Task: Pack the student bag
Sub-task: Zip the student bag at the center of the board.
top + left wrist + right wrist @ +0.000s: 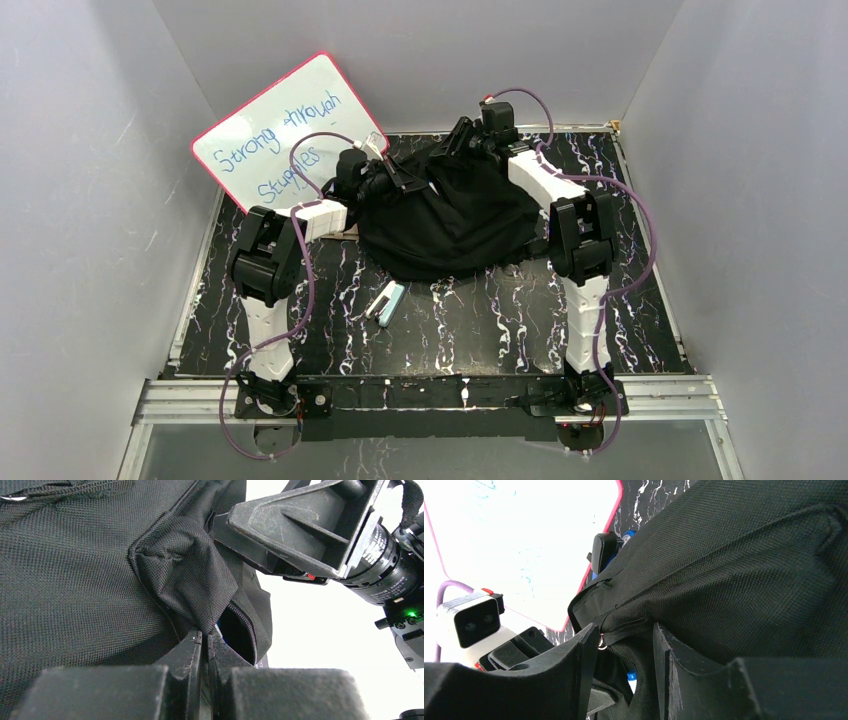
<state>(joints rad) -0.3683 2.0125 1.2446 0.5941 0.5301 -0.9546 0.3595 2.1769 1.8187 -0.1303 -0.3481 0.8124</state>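
Observation:
The student bag [450, 220], a black fabric backpack, lies slumped at the back middle of the table. My left gripper [392, 180] is at its left upper edge. In the left wrist view it [205, 637] is shut on a fold of the bag's fabric [185, 575] beside the zip opening [237, 632]. My right gripper [468, 135] is at the bag's far edge. In the right wrist view it [624, 635] is open, with the zip's pull strap and ring [602, 641] between its jaws. A blue-capped item [630, 676] shows inside the opening.
A whiteboard with a red rim [285, 130] leans at the back left. A small pale blue and white item [385, 300] lies on the black marbled table [480, 330] in front of the bag. Grey walls enclose the table on three sides.

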